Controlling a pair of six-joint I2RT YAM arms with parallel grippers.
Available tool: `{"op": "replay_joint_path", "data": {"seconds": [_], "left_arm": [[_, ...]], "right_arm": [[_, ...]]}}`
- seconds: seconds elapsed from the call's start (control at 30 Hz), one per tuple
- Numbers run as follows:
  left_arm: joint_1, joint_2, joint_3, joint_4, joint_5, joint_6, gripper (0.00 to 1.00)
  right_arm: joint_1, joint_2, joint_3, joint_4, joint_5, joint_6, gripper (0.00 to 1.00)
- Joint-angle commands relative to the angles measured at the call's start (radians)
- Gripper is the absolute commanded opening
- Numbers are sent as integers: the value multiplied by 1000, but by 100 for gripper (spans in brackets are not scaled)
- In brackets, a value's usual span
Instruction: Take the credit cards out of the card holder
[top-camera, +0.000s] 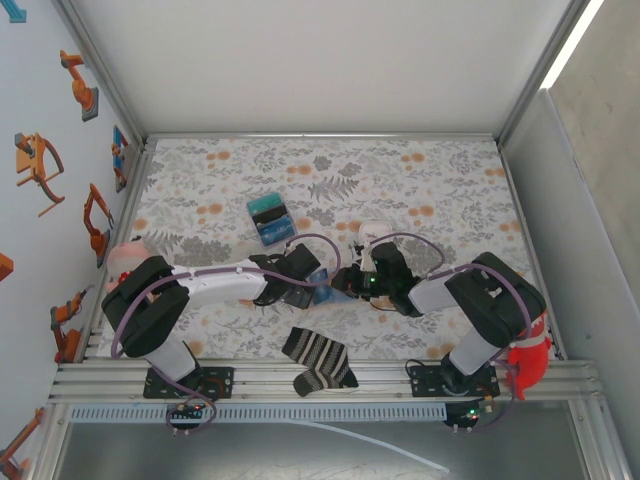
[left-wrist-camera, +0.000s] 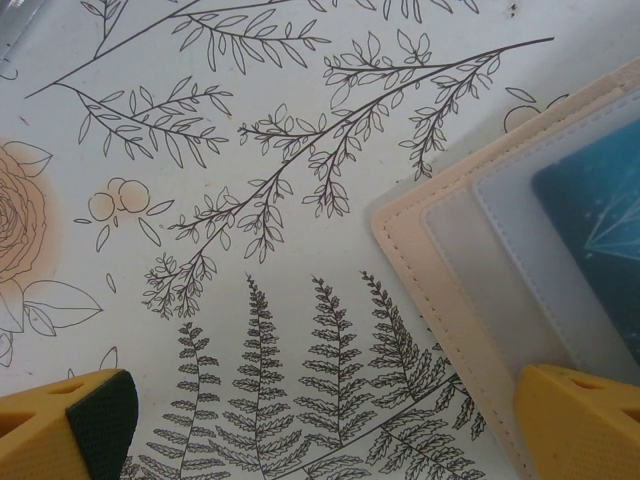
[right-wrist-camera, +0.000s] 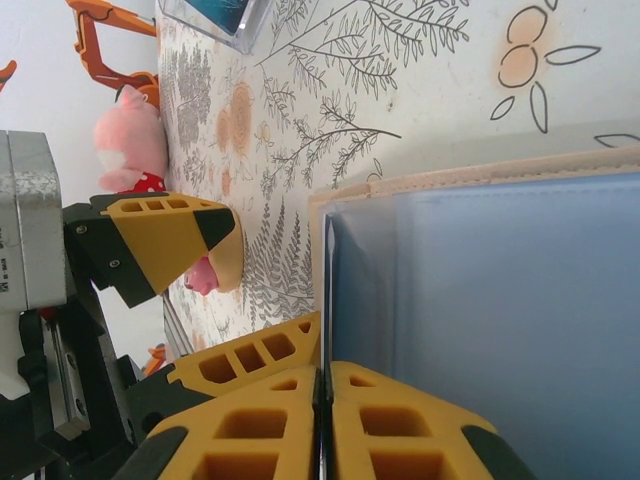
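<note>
Yellow fingertips of the right gripper (right-wrist-camera: 322, 420) press together on the thin edge of what looks like a pale blue-grey plastic sleeve at the small tan bifold card holder (right-wrist-camera: 450, 172). At the left wrist, the left gripper (left-wrist-camera: 320, 430) is spread wide, one tip at the holder's edge, where a teal card (left-wrist-camera: 600, 220) sits in its sleeve. From above, both grippers meet mid-worktop (top-camera: 450, 190). Extraction seems barely begun.
</note>
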Motion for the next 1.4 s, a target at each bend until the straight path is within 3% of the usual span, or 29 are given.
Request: {"op": "replay_joint_path", "data": {"seconds": [0.0, 0.23, 0.57, 0.9, 1.17, 1.37], "left_arm": [[10, 24, 6, -75, -29, 14, 97], [10, 20, 6, -77, -30, 15, 97], [10, -16, 6, -74, -45, 26, 97], [10, -73, 1, -50, -89, 55, 97], [16, -227, -31, 103, -108, 126, 97], [60, -388, -105, 282, 79, 280, 97]], "right_arm": [[-7, -22, -6, 40, -17, -1, 7], [-30, -43, -18, 38, -21, -19, 0], [-62, -33, 10, -50, -32, -91, 0], [-64, -201, 151, -579, 95, -342, 0], [-65, -325, 239, -800, 149, -469, 0], [-60, -398, 320, -952, 109, -636, 0]]}}
